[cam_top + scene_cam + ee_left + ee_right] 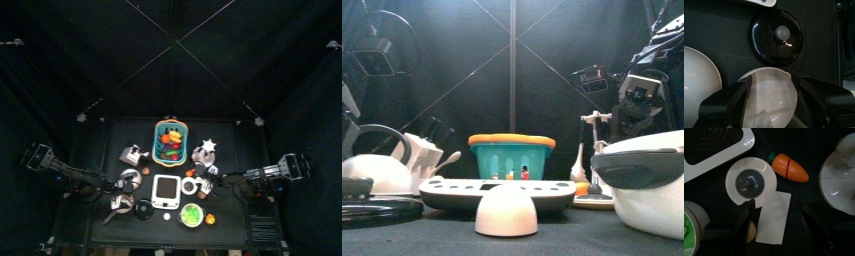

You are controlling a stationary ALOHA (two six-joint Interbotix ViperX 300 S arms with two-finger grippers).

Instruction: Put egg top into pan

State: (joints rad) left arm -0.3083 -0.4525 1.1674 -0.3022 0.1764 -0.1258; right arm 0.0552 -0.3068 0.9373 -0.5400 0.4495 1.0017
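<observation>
Grasp step in hand: the left gripper point(771, 84) stands with jaws released wide, and the pan sits on the bench point(721, 30) between them. Next I judge: clench gently on the pan.

A teal plastic basket with an orange rim point(171, 143) stands at the table's back middle, with a white star-shaped piece point(206, 149) just to its right. In front of the basket lies a flat white rectangular appliance point(496, 190), and before that, nearest the front edge, sits the white dome-shaped egg top point(506, 212). A round white bowl with green contents point(194, 214) lies to the egg top's right. On the left stands a white rounded kettle point(376, 170), with a black round knobbed lid point(376, 210) lying flat in front of it. The pale round shallow pan point(767, 97) lies near that lid. An orange toy carrot point(791, 168) lies right of the appliance, beside a white disc with a grey knob point(749, 182).
</observation>
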